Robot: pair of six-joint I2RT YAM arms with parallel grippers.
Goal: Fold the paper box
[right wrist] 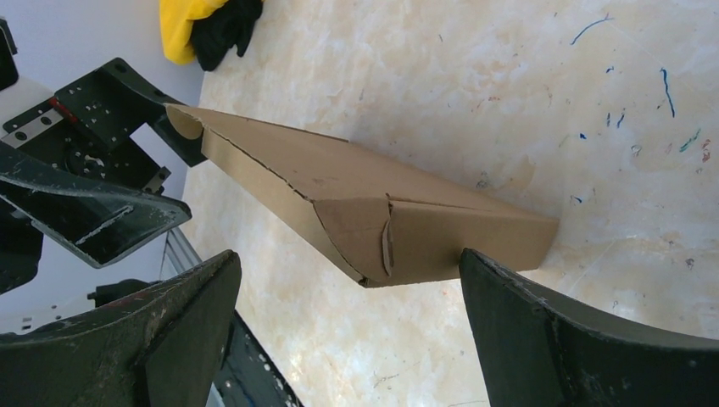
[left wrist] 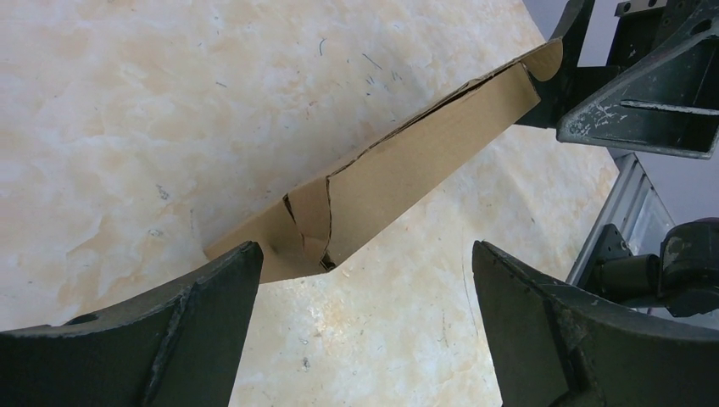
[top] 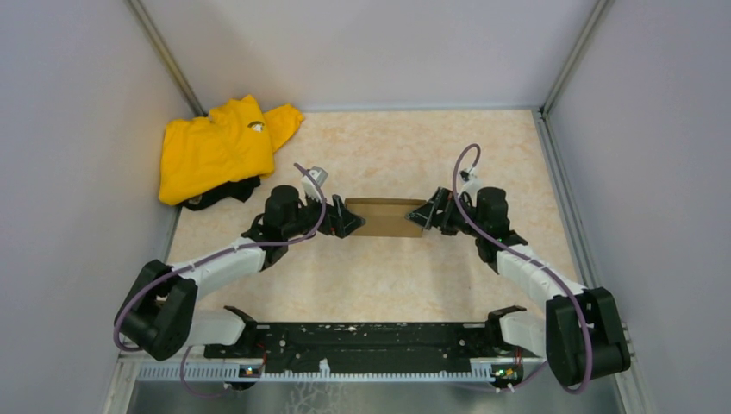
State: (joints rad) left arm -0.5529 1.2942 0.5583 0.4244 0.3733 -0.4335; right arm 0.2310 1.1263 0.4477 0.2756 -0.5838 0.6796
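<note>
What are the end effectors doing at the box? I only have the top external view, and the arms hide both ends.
Observer: The left end effector is open, with one end of the paper box under its fingers, not clamped.
Operator: And the right one?
Observer: The right end effector is open too, hovering over the other end.
Operator: Does the box look closed up?
Observer: Mostly. The end flap is tucked in, but the long seam along the top shows a thin dark gap.
</note>
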